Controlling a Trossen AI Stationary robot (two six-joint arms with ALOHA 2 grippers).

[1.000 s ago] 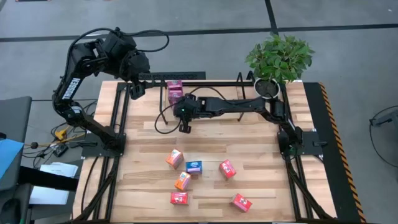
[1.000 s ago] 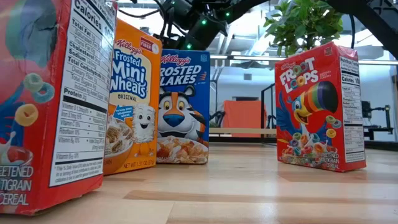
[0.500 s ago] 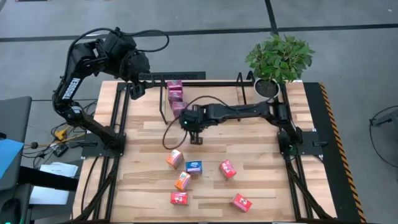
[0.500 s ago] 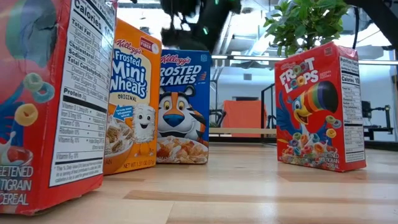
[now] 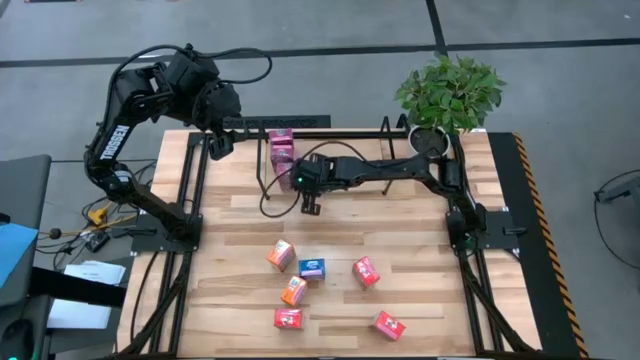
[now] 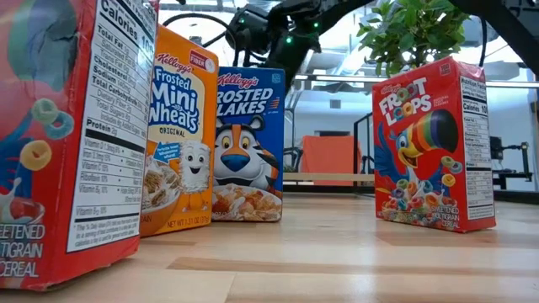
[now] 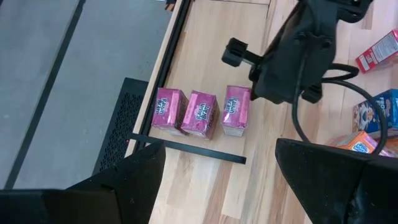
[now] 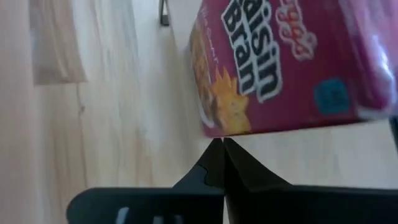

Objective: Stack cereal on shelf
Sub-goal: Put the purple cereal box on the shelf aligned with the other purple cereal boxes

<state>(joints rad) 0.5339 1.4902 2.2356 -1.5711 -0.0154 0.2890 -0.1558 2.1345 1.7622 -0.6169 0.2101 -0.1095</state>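
Three magenta cartons [image 7: 200,113] in row; six loose cartons [image 5: 311,268]. Right end effector [image 5: 310,207] clenched, empty; left [image 5: 217,148] released.

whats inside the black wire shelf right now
Three magenta Raisin Bran boxes stand side by side in the shelf, seen from the left wrist. From above, the right arm covers part of the row, but all three show there.

A robotics lab or workshop: a wooden tabletop [image 5: 420,250] edged by a black metal frame stands on a grey taped floor [image 5: 330,30], with loose cables [image 5: 95,215], a potted plant [image 5: 448,95] and an open, bright room behind.
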